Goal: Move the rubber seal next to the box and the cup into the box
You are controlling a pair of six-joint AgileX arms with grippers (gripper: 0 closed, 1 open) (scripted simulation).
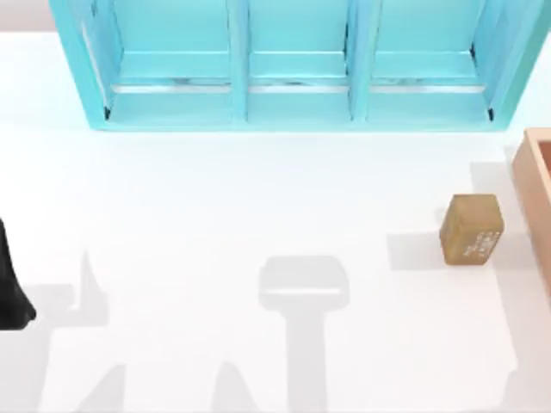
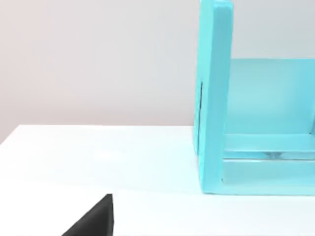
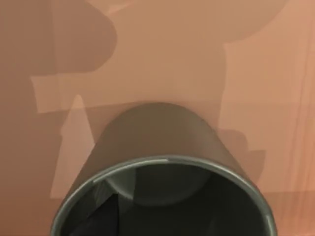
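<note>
Three turquoise compartments of the shelf unit (image 1: 297, 64) span the far side of the white table (image 1: 215, 198), the biggest thing in the scene. Next in size is the box (image 1: 535, 185), whose salmon-tan wall cuts into the top view at the far right edge of the table. In the right wrist view its inner floor and walls (image 3: 162, 54) spread behind everything else, so the right arm appears to be hanging over or inside the box.

Smaller again is the rubber seal (image 1: 472, 229), a tan block with whitish print on its near face, sitting on the table just beside the box's left wall and apart from it. That half of the task looks done.

Close in size is the cup (image 3: 160, 162), dark olive-grey, seen from just above its rim against the box interior. Whether the right gripper is clamped on the cup or has let it go, I cannot tell; one dark finger shows inside the cup's mouth.

Smallest in view is the dark bit of the left arm (image 1: 10, 284) at the table's left edge, parked; its claw's state cannot be told either.

The risk, as I judge it: if the cup hangs above the floor, letting go could make it bounce or tip. Withdrawing carelessly could catch the rim, or clip the wall and nudge the seal.
</note>
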